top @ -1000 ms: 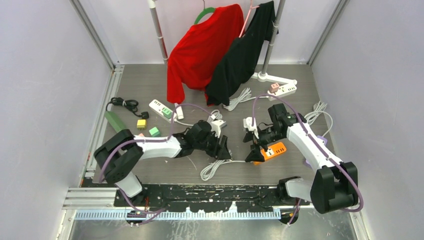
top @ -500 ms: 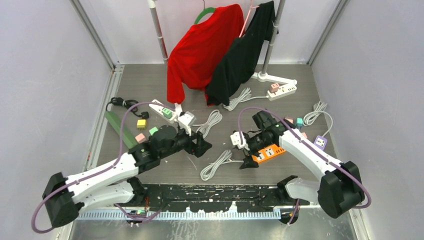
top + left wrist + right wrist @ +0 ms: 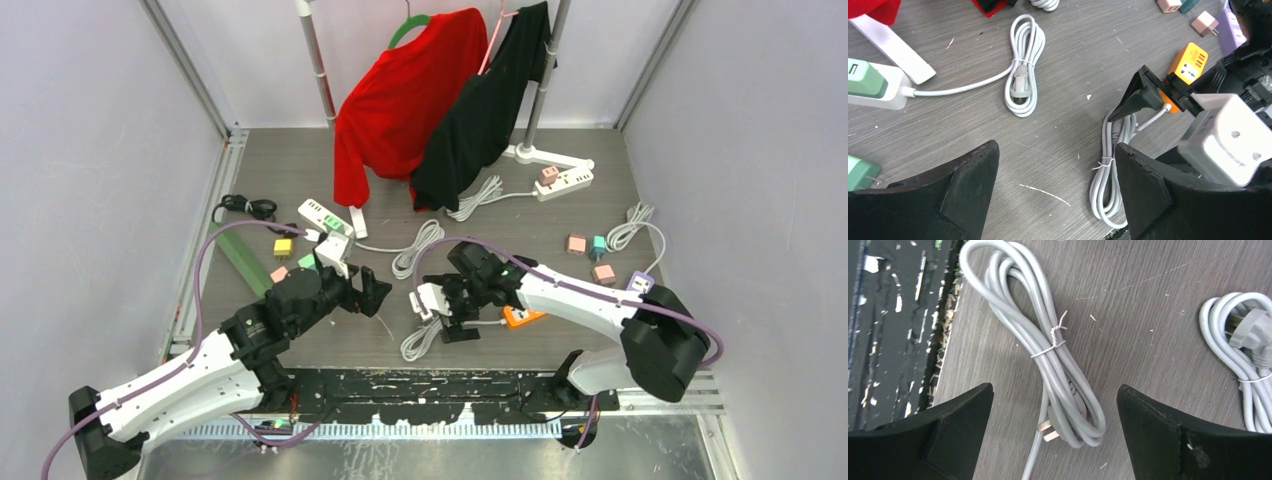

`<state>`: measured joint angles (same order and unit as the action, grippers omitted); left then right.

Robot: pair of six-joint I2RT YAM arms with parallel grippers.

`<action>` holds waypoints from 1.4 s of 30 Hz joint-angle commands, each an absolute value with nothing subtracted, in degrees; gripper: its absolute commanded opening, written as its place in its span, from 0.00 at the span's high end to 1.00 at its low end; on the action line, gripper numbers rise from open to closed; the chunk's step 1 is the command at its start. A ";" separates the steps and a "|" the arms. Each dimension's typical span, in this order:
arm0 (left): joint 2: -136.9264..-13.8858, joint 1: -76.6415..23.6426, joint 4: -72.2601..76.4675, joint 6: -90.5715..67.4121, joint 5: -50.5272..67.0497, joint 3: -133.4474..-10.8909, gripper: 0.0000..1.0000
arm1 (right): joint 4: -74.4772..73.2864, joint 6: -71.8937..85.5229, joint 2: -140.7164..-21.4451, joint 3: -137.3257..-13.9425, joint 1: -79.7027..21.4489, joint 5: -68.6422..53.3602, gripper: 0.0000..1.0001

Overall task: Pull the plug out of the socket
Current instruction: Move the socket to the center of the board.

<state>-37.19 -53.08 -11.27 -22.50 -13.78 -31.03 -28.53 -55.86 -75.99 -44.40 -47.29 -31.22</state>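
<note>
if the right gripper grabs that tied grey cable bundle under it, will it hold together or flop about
Likely floppy: the grey cable bundle is soft looped cord, so the ends should sag. It will probably lift as one bunch, since a wire tie cinches its middle. Its loose plug may dangle and swing.

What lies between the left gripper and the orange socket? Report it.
The right gripper, open above a tied grey cable coil; the top external view shows it.
</note>
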 commanded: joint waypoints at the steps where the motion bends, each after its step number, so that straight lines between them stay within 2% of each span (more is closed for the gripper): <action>1: -37.36 -52.83 -11.01 -22.89 -16.38 -31.44 0.15 | -20.49 -48.55 -79.11 -44.19 -50.53 -24.33 0.03; 8: -36.45 -52.84 -11.81 -23.76 -16.52 -31.03 0.16 | -21.33 -47.83 -84.47 -45.24 -53.46 -21.72 0.20; 11: -34.99 -52.84 -12.07 -23.88 -16.82 -30.34 0.16 | -21.86 -47.24 -84.99 -46.17 -53.52 -20.98 0.35; 14: -33.47 -52.83 -12.13 -23.86 -17.39 -29.61 0.16 | -22.31 -46.30 -84.85 -47.16 -53.50 -20.73 0.56; 18: -32.11 -52.82 -12.57 -23.82 -17.49 -29.17 0.16 | -23.74 -44.04 -83.60 -49.01 -53.02 -22.64 0.77; 22: -31.08 -52.83 -13.30 -24.07 -17.65 -28.50 0.16 | -24.92 -39.65 -80.17 -51.06 -50.21 -27.88 0.89; 26: -30.38 -52.87 -12.93 -24.15 -18.16 -27.89 0.16 | -23.81 -33.55 -75.47 -52.23 -43.81 -33.28 0.98; 31: -30.56 -52.82 -12.12 -23.50 -18.55 -28.04 0.16 | -18.71 -24.32 -68.09 -51.55 -31.58 -36.05 0.99; 42: -29.46 -52.84 -13.53 -22.75 -17.07 -28.95 0.16 | -9.93 -7.69 -63.18 -50.84 -16.50 -10.09 0.99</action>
